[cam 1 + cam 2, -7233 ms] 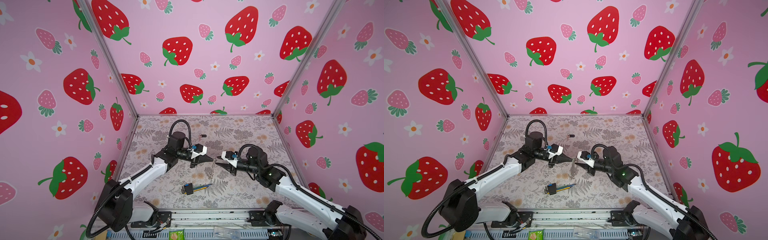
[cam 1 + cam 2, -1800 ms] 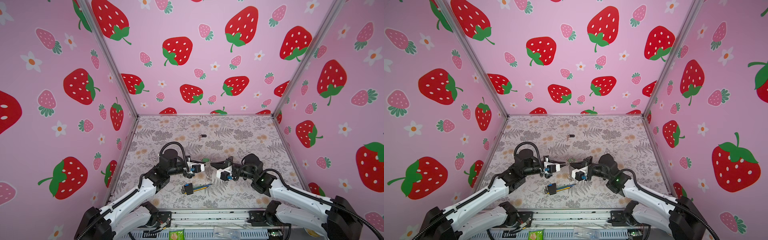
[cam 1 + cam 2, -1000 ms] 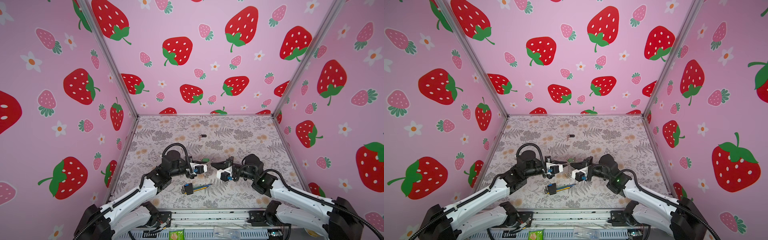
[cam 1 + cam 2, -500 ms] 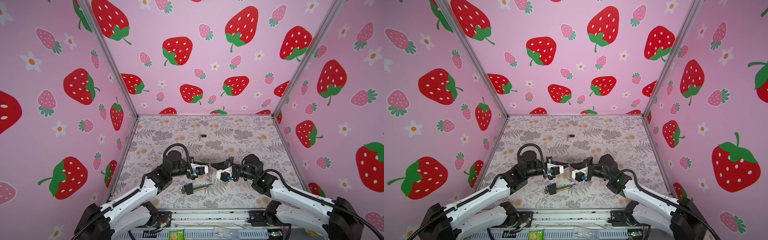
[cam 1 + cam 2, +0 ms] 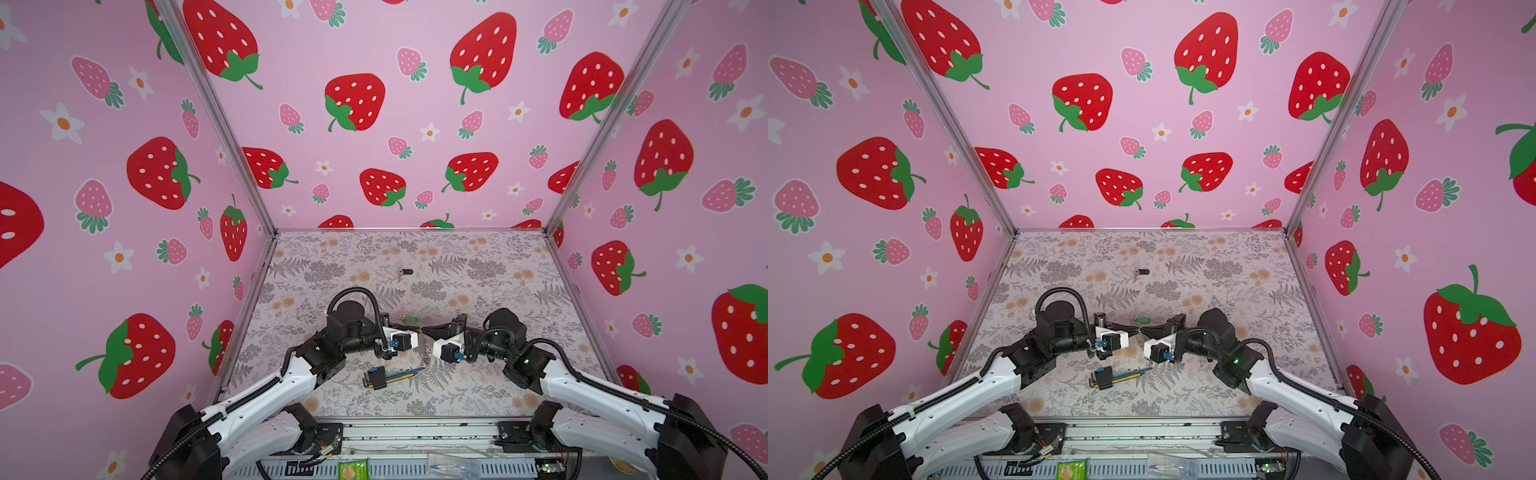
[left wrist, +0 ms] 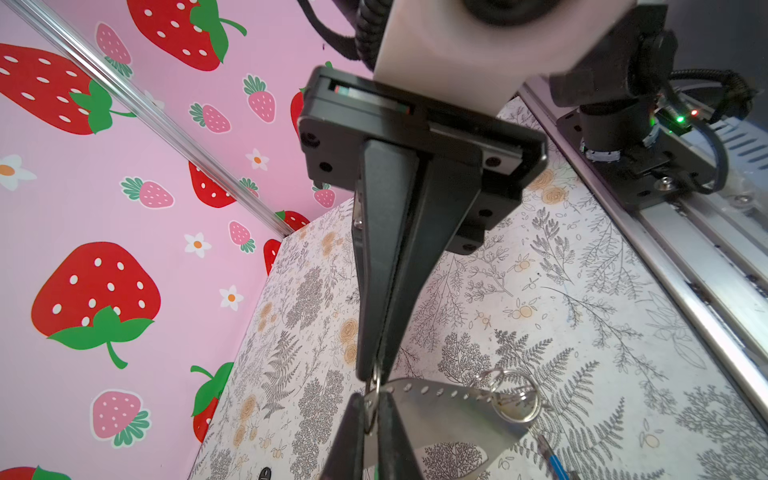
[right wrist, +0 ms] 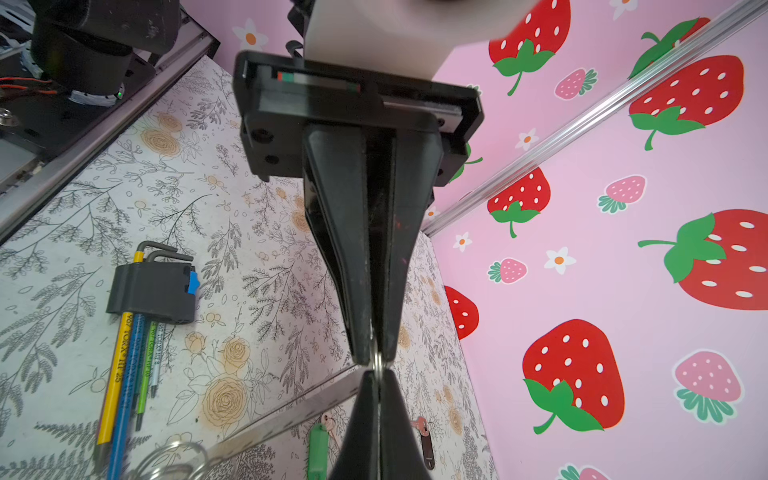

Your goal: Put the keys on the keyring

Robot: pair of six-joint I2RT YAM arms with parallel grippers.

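From lower left the left arm (image 5: 266,399) stretched low, the left gripper (image 5: 418,331) pinched tight on a small ring (image 6: 374,388) of the keyring (image 6: 436,409) — its strap hanging below. The right gripper (image 5: 428,331) met it tip to tip, closed on that ring. The green-tagged key (image 5: 411,319) lay just above them — the black-tagged key (image 5: 405,272) higher.

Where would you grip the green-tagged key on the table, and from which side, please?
Probably the green tag, pinched across its narrow width from straight above: it lies flat on the table and looks like the key's longest, bulkiest part.
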